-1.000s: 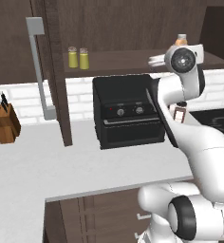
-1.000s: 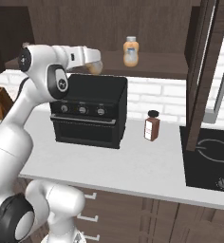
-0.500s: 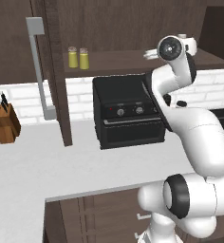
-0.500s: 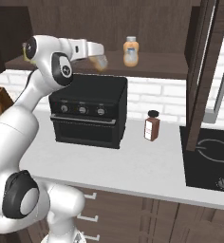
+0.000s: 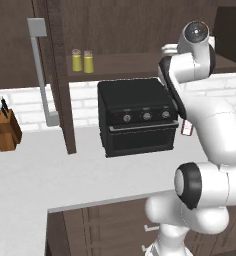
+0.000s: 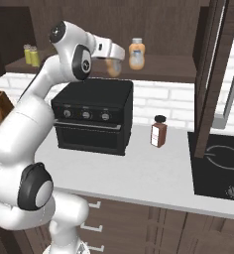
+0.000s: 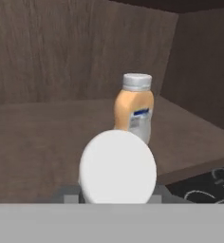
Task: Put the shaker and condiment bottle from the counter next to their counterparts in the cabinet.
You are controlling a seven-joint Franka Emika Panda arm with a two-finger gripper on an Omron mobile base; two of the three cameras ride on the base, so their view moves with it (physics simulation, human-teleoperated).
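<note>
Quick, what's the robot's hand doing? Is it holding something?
Gripper: shut on the condiment bottle, held up at the cabinet shelf, near the matching orange bottle.

Two yellow-green shakers (image 5: 82, 60), grey caps, close together, on cabinet (image 5: 135, 64) shelf above black oven (image 5: 138, 116). Knife block (image 5: 5, 130) far left on counter (image 5: 55, 170). Grey handle (image 5: 41, 70) left of shakers. Red-brown jar (image 5: 186, 128) beside oven, partly behind arm.
</note>
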